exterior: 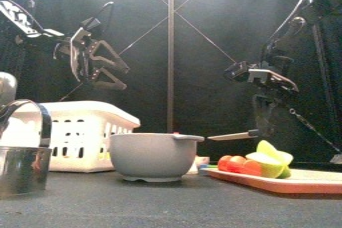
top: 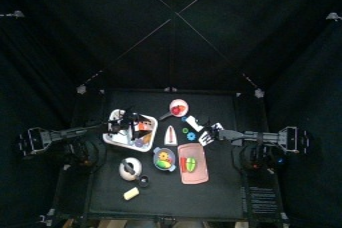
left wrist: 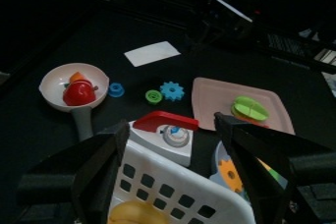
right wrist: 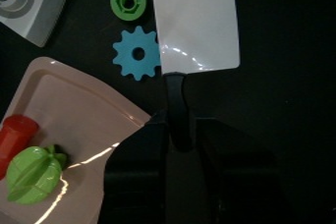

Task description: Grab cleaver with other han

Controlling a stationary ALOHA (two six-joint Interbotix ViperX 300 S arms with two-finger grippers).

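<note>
Black curtains (top: 80, 22) surround small black table (top: 100, 177).

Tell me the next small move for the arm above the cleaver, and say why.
Probably keep the right gripper steady and closed on the black handle. In the right wrist view the cleaver hangs beside the blue gear, its handle running between the jaws, which stand partly closed and hold it.
</note>
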